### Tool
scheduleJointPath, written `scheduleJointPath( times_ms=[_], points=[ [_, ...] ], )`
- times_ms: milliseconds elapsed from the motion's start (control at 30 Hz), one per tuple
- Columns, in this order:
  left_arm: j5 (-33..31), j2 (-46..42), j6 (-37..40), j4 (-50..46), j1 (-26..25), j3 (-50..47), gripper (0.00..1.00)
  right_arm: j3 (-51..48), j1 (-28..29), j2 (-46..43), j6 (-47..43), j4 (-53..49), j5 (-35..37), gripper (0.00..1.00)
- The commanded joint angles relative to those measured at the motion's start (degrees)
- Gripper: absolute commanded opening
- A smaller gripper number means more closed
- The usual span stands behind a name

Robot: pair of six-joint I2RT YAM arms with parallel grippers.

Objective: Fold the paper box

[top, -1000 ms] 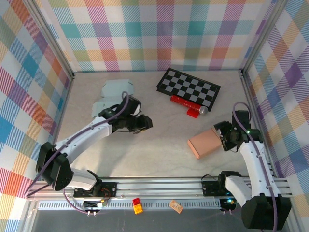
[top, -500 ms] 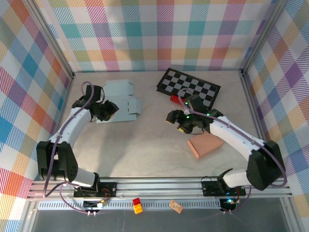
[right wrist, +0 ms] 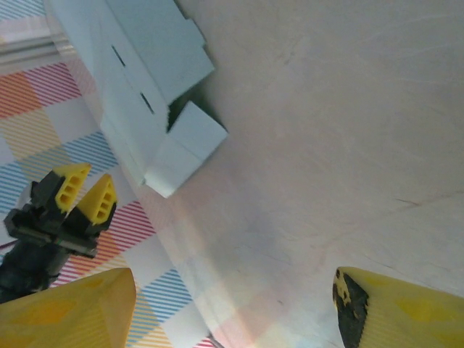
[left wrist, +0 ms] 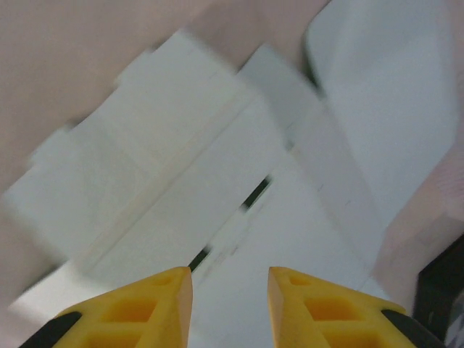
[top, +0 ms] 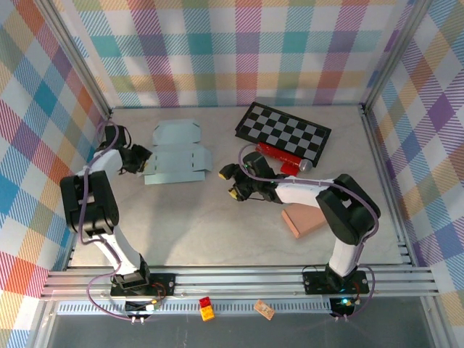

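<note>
The paper box (top: 177, 154) lies unfolded and flat on the table at the back left, pale blue-grey with slots and flaps. My left gripper (top: 143, 161) sits at its left edge. In the left wrist view its yellow fingers (left wrist: 163, 290) stand a little apart just over the paper box (left wrist: 217, 188), and the left gripper (left wrist: 230, 279) is open with nothing between the tips. My right gripper (top: 229, 183) is wide open over bare table, to the right of the box and pointing at it. The right wrist view shows the paper box (right wrist: 145, 65) and the left gripper (right wrist: 85, 194) beyond it.
A black-and-white chessboard (top: 284, 133) lies at the back, with a red cylinder (top: 279, 154) along its near edge. A tan block (top: 308, 217) rests right of centre. Plaid walls close three sides. Small bricks (top: 206, 308) lie below the front rail.
The left gripper has swung from mid-table to the box's left edge, leaving the box spread flat. The right arm has left the tan block and reached across toward the box.
</note>
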Motion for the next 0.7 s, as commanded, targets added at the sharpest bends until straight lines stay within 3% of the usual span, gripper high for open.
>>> scheduleJointPath(
  times_ms=[0,200,667],
  points=[
    [4.3,6.2,-0.9,5.6,0.1,4.5,0.30,2.2,0.3,1.1,4.7,4.2,1.3,0.73],
    [6.0,9.2,-0.8,5.2,-0.5,2.6,0.28,1.6,0.4,0.5,4.5,2.2,2.2,0.74],
    [7.5,-7.1,-10.8,10.3,-9.9,-21.2,0.26,-5.0,-1.8,0.3,0.9,8.7,4.7,0.73]
  ],
)
